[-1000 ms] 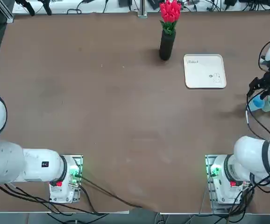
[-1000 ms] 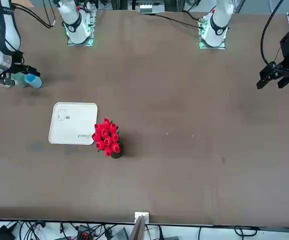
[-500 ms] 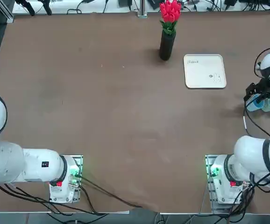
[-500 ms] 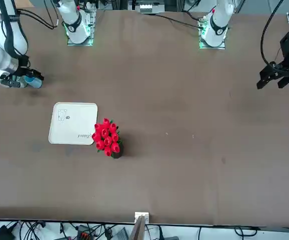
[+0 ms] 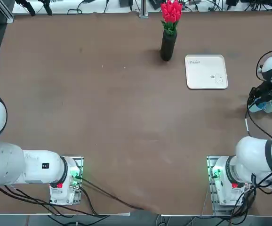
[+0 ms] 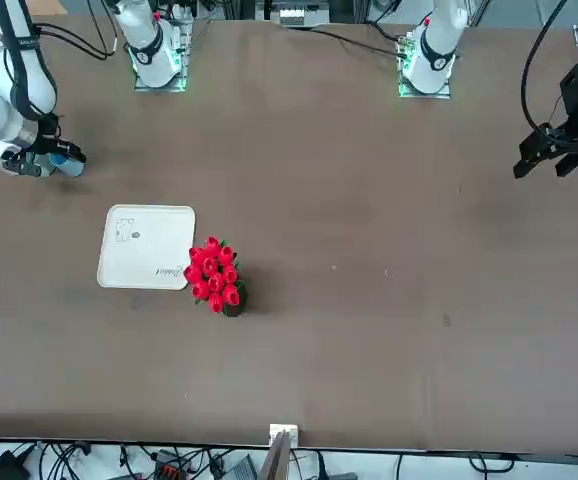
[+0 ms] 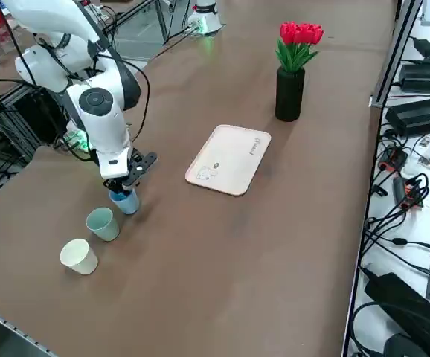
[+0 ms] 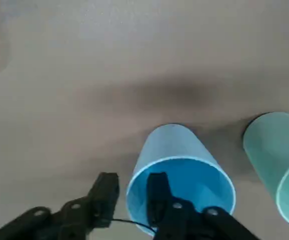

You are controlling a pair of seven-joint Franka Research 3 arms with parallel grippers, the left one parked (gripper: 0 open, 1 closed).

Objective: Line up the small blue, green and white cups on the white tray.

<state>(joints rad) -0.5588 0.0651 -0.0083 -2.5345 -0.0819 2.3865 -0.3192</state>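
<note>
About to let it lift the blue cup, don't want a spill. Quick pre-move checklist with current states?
1. Right claw at the blue cup: ok, one finger inside the rim, one outside.
2. Grip firm on the cup wall: cannot tell, a sliver of gap shows by the outer finger.
3. Blue cup upright on the table: ok.
4. Green cup clear of the claw: ok, beside the blue cup, apart from it.
5. White cup out of the way: ok, beyond the green one.
6. White tray free to receive cups: ok, nothing on it; vase of red flowers stands past its far end.
</note>
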